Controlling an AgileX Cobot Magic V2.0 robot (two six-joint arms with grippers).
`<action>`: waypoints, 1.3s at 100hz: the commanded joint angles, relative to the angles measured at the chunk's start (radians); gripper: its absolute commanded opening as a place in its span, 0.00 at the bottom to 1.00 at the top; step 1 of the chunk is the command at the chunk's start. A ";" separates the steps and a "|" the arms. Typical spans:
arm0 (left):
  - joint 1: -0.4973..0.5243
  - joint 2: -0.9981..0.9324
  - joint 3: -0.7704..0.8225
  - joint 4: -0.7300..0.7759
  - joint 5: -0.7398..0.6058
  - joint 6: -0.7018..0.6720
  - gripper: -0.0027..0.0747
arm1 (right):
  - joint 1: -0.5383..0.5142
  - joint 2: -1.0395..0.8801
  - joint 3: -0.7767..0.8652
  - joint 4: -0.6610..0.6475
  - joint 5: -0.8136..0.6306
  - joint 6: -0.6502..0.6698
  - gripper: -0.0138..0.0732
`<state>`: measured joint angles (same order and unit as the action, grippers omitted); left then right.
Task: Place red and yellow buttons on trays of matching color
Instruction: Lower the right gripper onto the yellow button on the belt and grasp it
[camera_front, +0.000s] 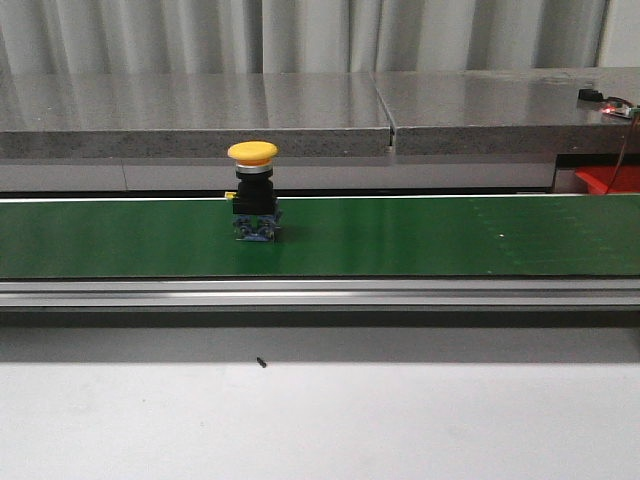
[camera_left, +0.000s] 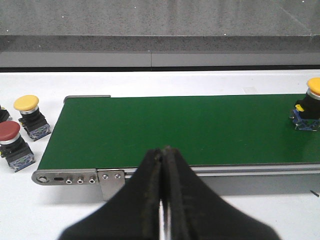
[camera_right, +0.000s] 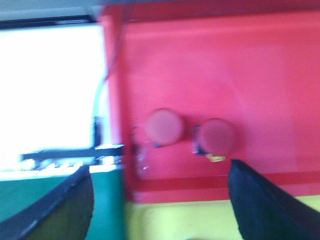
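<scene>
A yellow button (camera_front: 253, 190) stands upright on the green conveyor belt (camera_front: 450, 235); it also shows in the left wrist view (camera_left: 310, 107). Beside the belt's end, the left wrist view shows another yellow button (camera_left: 30, 114) and a red button (camera_left: 12, 144) on the white table. My left gripper (camera_left: 163, 152) is shut and empty, in front of the belt. My right gripper (camera_right: 160, 200) is open and empty, over the red tray (camera_right: 225, 75) and yellow tray (camera_right: 190, 220). Two red buttons (camera_right: 165, 125) (camera_right: 216, 136) stand in the red tray. The right wrist view is blurred.
A grey stone ledge (camera_front: 300, 110) runs behind the belt. The belt's metal frame (camera_left: 80, 176) lies along its front edge. A corner of the red tray (camera_front: 610, 178) shows at the far right in the front view. A small dark speck (camera_front: 261, 362) lies on the table.
</scene>
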<state>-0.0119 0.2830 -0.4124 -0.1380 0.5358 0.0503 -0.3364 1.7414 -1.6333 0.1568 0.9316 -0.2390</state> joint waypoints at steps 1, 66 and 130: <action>-0.009 0.007 -0.026 -0.013 -0.078 -0.005 0.01 | 0.064 -0.103 0.019 0.008 -0.020 -0.034 0.80; -0.009 0.007 -0.026 -0.013 -0.078 -0.005 0.01 | 0.674 -0.166 0.209 0.007 -0.106 -0.042 0.80; -0.009 0.007 -0.026 -0.013 -0.078 -0.005 0.01 | 0.827 -0.012 0.130 0.008 -0.189 -0.042 0.80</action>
<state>-0.0119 0.2830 -0.4124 -0.1397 0.5358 0.0503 0.4902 1.7518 -1.4428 0.1587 0.7856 -0.2702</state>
